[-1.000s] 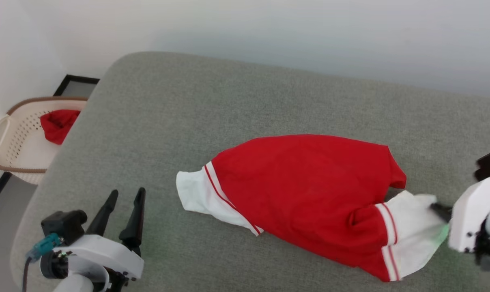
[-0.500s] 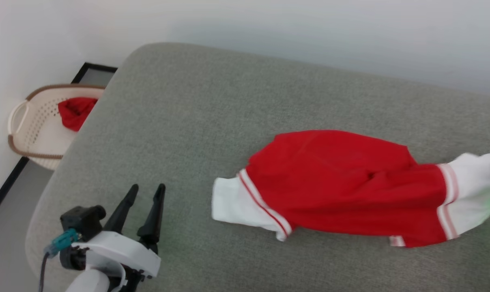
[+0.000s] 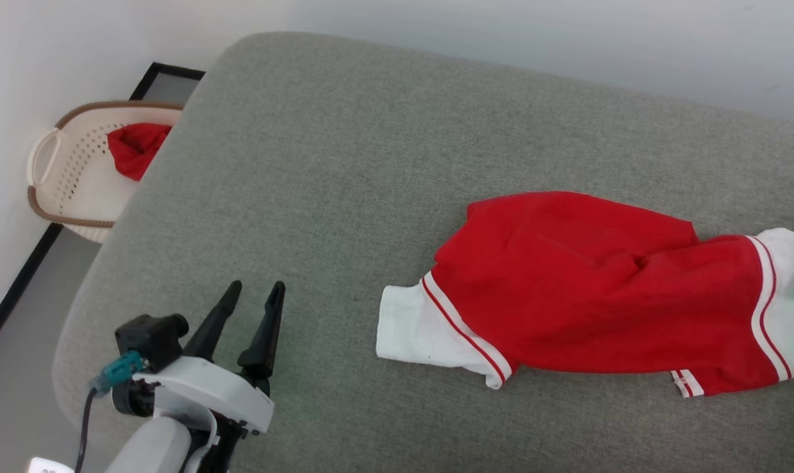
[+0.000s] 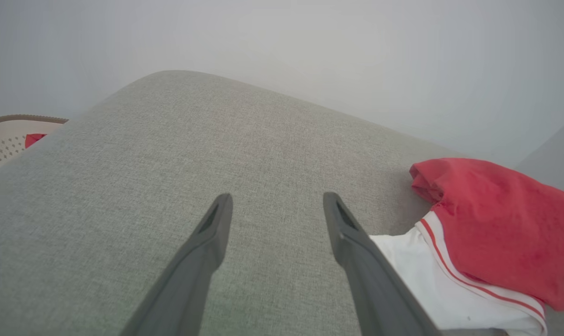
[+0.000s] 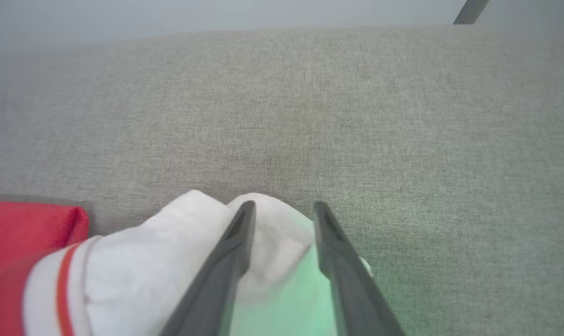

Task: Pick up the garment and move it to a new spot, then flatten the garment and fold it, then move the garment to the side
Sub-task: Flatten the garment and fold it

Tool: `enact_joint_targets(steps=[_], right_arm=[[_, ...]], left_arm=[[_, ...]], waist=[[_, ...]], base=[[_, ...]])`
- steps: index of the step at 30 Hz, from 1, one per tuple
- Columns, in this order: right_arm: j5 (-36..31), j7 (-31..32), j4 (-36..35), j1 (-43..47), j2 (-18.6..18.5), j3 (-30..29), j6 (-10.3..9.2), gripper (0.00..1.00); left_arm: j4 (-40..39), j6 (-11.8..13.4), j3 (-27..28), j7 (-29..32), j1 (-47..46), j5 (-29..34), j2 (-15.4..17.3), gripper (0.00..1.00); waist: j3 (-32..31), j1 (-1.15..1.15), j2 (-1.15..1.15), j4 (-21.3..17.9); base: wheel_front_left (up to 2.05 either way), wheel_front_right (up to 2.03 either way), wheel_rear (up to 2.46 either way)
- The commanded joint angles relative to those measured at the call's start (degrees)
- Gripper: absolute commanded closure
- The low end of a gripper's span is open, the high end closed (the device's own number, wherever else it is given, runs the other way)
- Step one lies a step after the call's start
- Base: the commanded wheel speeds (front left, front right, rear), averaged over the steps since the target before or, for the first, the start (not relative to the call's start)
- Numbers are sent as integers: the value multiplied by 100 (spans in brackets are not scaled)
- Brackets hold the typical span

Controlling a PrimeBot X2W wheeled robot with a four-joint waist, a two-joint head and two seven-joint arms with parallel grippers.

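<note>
Both pairs of fingers stand apart: your left fingers [image 3: 265, 325] hang empty over the near left corner of the cushion [image 3: 338, 164], and your right fingers [image 5: 226, 261] straddle the tip of a white sleeve, cloth showing in the gap. The shirt [image 3: 601, 289] lies rumpled on the cushion's right half, a white sleeve at each end.

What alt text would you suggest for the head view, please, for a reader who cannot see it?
A red shirt with white, red-striped sleeves lies crumpled on a grey cushion, toward the right. The left gripper, open and empty, hovers at lower left; a pale basket holding a red cloth sits at upper left.
</note>
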Motion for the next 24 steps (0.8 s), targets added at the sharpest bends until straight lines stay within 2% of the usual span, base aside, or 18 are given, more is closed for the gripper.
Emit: enact_joint_targets(steps=[1, 6, 14, 19, 24], right_arm=[[-28, -48, 25, -67, -11, 88, -4, 0], [250, -315, -125, -114, -74, 572, -4, 0], [989, -739, -1165, 445, -269, 1444, -4, 0], [1240, -990, -1930, 1058, -334, 1613, -4, 0], [1270, -1274, -2679, 1740, -139, 1487, -4, 0]], left_arm=[[22, -23, -3, -19, -43, 38, 18, 0], [38, -87, -33, 14, -45, 19, 113, 0], [-282, -64, -77, 285, 117, -58, 335, 0], [-608, 12, -135, 554, 311, -145, 434, 0], [-943, 56, -221, 854, 573, -193, 590, 0]], waist=[[-67, 0, 0, -68], [-273, 0, 0, -276], [-722, 0, 0, -713], [-1019, 0, 0, -977], [-1256, 0, 0, -1261]], base=[[0, 0, 0], [0, 0, 0], [0, 0, 0], [0, 0, 0], [0, 0, 0]])
